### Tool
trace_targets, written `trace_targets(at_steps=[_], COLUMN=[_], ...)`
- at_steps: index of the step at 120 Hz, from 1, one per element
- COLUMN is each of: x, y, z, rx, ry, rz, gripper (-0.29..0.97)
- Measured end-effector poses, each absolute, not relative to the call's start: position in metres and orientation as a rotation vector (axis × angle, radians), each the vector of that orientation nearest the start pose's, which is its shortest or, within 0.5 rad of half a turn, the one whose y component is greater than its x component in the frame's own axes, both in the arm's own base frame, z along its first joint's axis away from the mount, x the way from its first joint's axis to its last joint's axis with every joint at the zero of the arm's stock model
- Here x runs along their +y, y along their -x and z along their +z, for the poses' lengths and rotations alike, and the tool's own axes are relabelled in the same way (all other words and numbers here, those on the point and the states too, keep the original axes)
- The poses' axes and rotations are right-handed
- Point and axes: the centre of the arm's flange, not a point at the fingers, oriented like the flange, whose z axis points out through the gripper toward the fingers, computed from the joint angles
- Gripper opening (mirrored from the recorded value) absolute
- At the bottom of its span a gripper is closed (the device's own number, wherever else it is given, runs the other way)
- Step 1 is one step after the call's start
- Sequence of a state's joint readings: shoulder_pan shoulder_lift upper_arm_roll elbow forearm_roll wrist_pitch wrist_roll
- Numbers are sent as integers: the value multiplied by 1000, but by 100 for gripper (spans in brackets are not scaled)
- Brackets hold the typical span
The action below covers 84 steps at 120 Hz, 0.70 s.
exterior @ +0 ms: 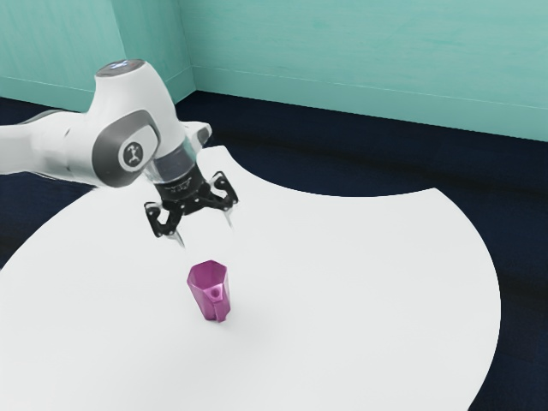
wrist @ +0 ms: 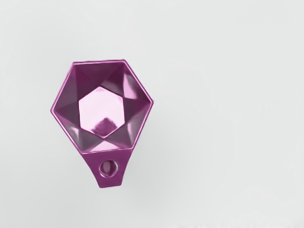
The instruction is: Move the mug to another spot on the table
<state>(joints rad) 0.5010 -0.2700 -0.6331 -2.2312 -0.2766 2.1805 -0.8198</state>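
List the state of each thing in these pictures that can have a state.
mug: upright on the table, empty inside, free of the fingers.
gripper: open, holds nothing, hangs above the mug and apart from it.
table: white top, bears the mug.

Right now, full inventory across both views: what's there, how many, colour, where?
mug: 1, magenta, upright on the table, empty inside, directly under the gripper
table: 1, white, curved edge, bears the mug
floor: 1, dark blue, around the table
walls: 2, teal, behind the table, meeting in a corner
arm: 1, white and grey, coming in from the exterior view's left
gripper: 1, black, open, hovering above the mug, not touching it
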Motion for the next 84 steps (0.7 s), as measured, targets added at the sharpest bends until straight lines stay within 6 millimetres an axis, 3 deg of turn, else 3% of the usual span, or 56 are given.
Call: trace_targets(at_steps=[16,43,55,64,84], x=[-56,-66,-68,-60,-43], y=[-516,-533,-544,-548,-546], z=[507,621,652,664,658], rx=[-1220,-774,-594,-522,-417], ry=[3067,3140,3143,3125,3105], rz=[-122,-206,-197,-165,-53], gripper=[68,68,68,68,68])
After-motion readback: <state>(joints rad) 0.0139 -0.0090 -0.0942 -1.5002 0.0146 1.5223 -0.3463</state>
